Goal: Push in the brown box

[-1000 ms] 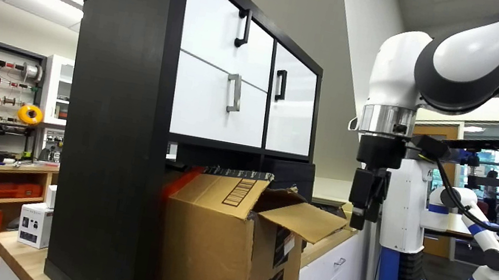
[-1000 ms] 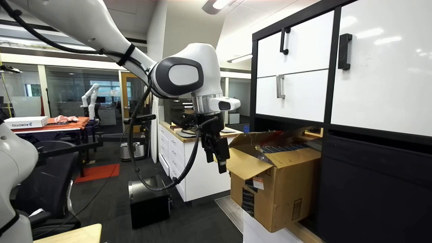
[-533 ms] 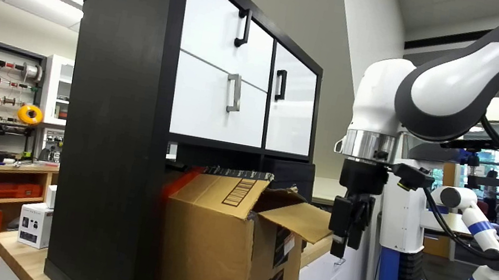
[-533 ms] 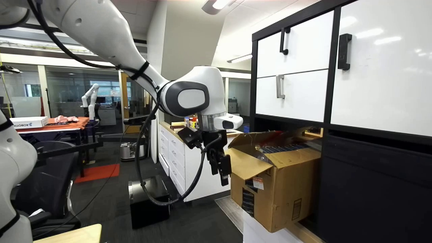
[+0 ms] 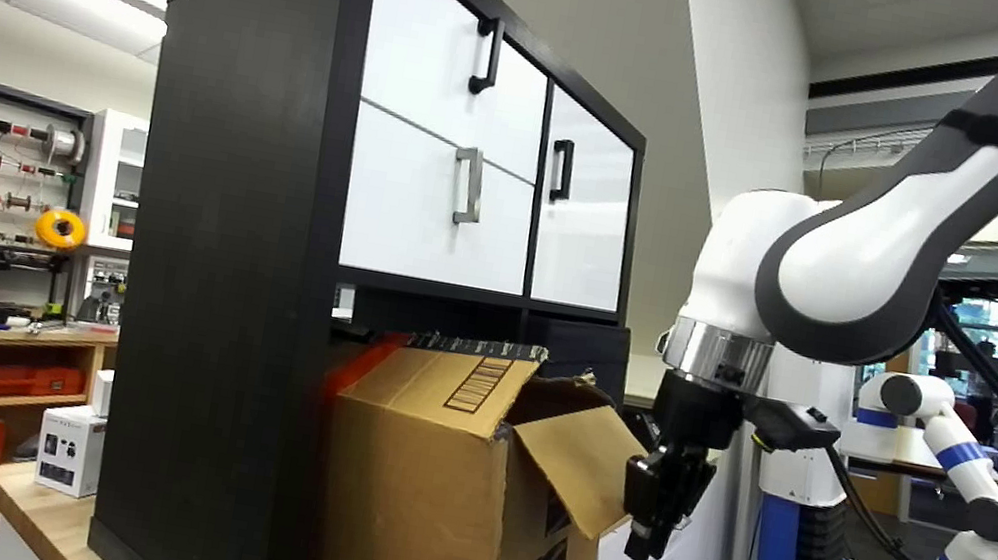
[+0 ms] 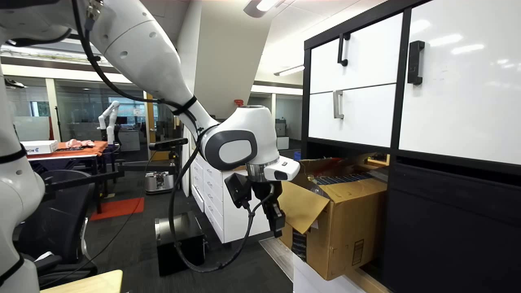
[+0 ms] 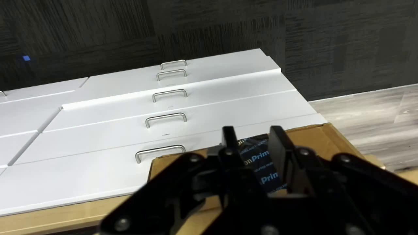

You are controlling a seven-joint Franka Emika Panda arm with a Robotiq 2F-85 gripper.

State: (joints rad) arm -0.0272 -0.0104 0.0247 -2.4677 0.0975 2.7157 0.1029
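Note:
The brown box (image 5: pixel 410 509) juts partway out of the lower opening of the black cabinet, tilted, in both exterior views. Its front flap (image 6: pixel 303 205) slopes down and outward, with its outer edge against or very close to my gripper (image 5: pixel 643 546); contact cannot be told for sure. In the wrist view the gripper (image 7: pixel 253 130) has its two fingers apart, partly closed, with nothing between them. Behind that gap shows the box's front side (image 7: pixel 307 140) with dark printed tape (image 7: pixel 259 160). The rear of the box is hidden inside the cabinet.
The black cabinet (image 5: pixel 216 273) with white doors and protruding handles (image 5: pixel 470 184) stands above and around the box. White drawers (image 7: pixel 209 111) with metal handles run beside it. A dark bin (image 6: pixel 452 228) fills the neighbouring compartment. A white mobile robot (image 5: pixel 803 432) stands behind my arm.
My gripper has come down along the box's front and tilted, and its fingers have drawn closer together. The front flap has swung downward. The box body stays where it was.

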